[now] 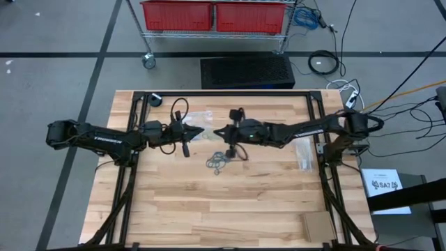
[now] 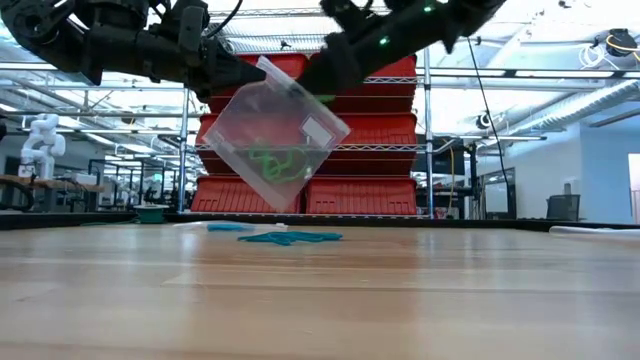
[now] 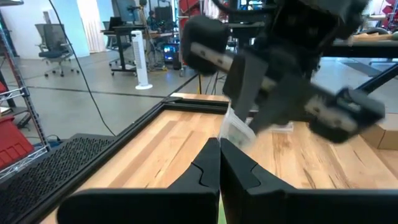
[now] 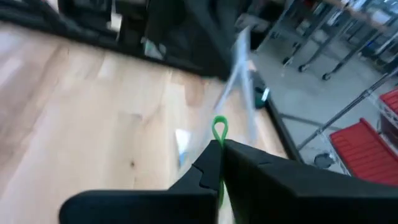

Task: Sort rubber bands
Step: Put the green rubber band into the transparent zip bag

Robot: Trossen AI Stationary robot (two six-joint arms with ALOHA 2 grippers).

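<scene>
Two dark arms are seen from the high view meeting above the middle of the wooden table (image 1: 230, 202), the left gripper (image 1: 201, 130) and the right gripper (image 1: 217, 132) almost tip to tip. A clear plastic bag (image 1: 202, 116) is seen on the wood just behind them, and a small cluster of loose rubber bands (image 1: 217, 164) lies on the wood just in front of the right gripper. Another clear bag (image 1: 304, 153) lies near the right edge.

From the low view, a clear bag (image 2: 277, 132) is seen held up off the table, tilted, with the left gripper (image 2: 243, 72) pinching its upper corner and the right gripper (image 2: 318, 82) closed at its top edge. Green rubber bands (image 2: 276, 162) are bunched inside it. Blue bands (image 2: 288, 237) lie on the tabletop farther back, below the bag.

In the left wrist view, the left fingers (image 3: 205, 165) are pressed together, with a clear bag edge (image 3: 236, 129) just beyond their tips and the right arm close behind it.

In the right wrist view, the right fingers (image 4: 208, 165) are closed narrowly on a green band (image 4: 219, 130), whose loop stands up from between the tips; the bag's clear film (image 4: 236, 68) is seen beyond, blurred.
</scene>
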